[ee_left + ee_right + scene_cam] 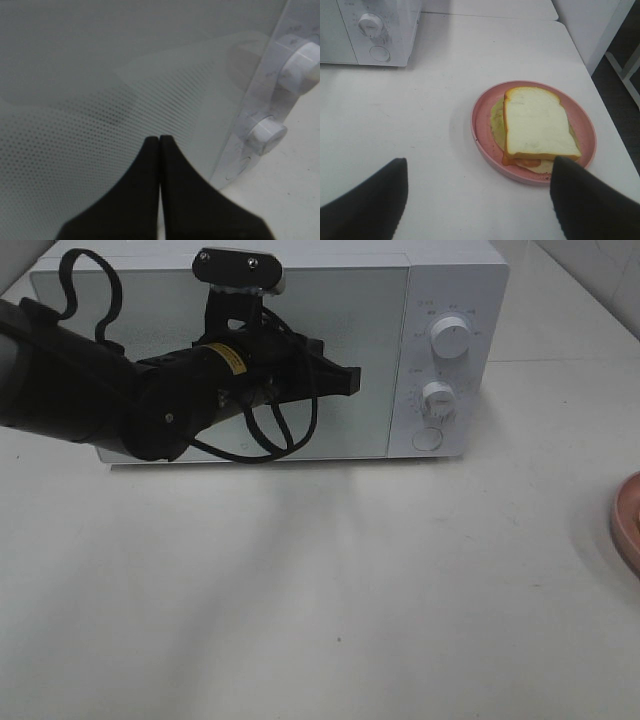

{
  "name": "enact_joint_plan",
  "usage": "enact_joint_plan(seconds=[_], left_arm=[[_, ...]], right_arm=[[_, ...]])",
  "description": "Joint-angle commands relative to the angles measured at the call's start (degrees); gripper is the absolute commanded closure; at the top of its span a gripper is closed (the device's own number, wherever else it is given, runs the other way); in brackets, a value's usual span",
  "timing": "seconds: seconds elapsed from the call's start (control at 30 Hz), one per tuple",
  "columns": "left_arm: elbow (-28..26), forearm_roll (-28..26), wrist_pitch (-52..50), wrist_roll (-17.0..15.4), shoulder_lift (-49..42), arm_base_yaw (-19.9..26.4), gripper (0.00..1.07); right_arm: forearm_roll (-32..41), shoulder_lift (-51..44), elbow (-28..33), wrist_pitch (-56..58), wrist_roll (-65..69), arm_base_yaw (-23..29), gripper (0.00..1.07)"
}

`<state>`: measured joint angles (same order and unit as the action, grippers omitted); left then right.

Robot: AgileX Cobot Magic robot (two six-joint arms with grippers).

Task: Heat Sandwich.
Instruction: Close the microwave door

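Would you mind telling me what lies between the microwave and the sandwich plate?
Only bare white table; the right wrist view shows nothing between the microwave and the pink plate.

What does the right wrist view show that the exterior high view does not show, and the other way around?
Only the right wrist view shows the sandwich lying on the whole pink plate, and the right gripper open and empty above the table.

Only the exterior high view shows the left arm with its left gripper in front of the microwave door, and the upper knob.

Both show the microwave, its lower knob, its round button and the white table.
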<state>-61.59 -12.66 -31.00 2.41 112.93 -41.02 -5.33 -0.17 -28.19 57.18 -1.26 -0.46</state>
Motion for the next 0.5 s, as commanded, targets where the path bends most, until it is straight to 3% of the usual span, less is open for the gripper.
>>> enact_joint_plan(seconds=[0.03,0.37,0.4,0.43,0.47,0.5], left_arm=[[2.92,-0.34,-0.86,-0.29,-3.15,-2.06,1.07],[7.1,-0.34,9.0,-0.46,-9.4,-3.72,1.03],[7.1,-0.29,11.17,-0.46,-10.03,-3.72,0.97],[7.1,-0.29,15.18,-0.46,-11.12,-3.72,0.76],[7.1,-0.29,15.18,-0.46,-11.12,-3.72,0.76],[7.1,-0.29,17.19,-0.46,-11.75,-3.72,0.61]], right_arm=[[-0.34,-1.66,-0.17,-0.34,0.46,-0.23,0.32],[-0.34,-1.66,-0.17,-0.34,0.46,-0.23,0.32],[-0.34,-1.66,-0.17,-0.34,0.46,-0.23,0.32],[-0.34,-1.66,-0.17,-0.34,0.46,-0.23,0.32],[-0.34,-1.66,-0.17,-0.34,0.46,-0.23,0.32],[-0.34,-1.66,-0.17,-0.34,0.46,-0.23,0.32]])
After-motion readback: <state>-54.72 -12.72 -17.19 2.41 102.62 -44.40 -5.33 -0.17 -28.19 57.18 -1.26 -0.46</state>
